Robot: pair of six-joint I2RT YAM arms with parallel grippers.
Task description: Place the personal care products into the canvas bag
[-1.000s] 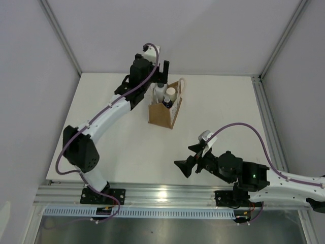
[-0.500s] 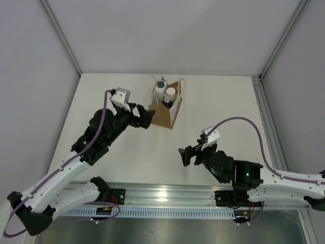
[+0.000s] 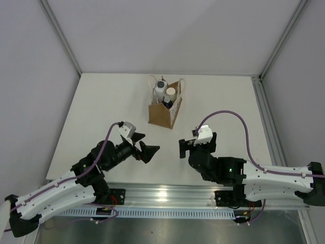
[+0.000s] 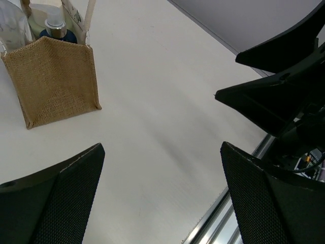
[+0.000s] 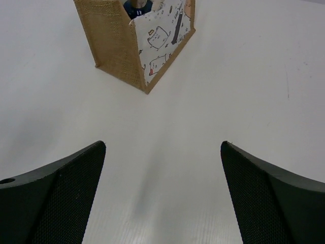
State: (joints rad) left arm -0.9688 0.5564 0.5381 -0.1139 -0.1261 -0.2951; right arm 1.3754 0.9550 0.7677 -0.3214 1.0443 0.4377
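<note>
**A:** Bottles (image 3: 160, 93) first: where are they?

**B:** All three are inside the bag (image 3: 161, 117), tops poking out. The clear bottle (image 3: 160, 91) is beside the cream bottle (image 3: 171, 92), and the dark blue bottle (image 3: 166, 101) is just in front of them. The bag stands upright toward the far middle of the table (image 3: 101, 101).

**A:** And the grippers?

**B:** The left gripper (image 3: 144, 146) and right gripper (image 3: 197, 146) are both spread wide and hold nothing. They hang well above the table toward the near edge, well apart from the bag but near each other.

**A:** So the job looks done. What could spoil it?

**B:** Two things, I'd say. The left gripper points to the right, and the left wrist view shows the right one's fingers (image 4: 274, 96) close by. If both arms swing inward together, they could collide. The bag also looks light and top-heavy with the bottles standing tall. A forward sweep by either arm, or a cable catching a handle (image 3: 151, 80), could tip it and spill them.
</note>
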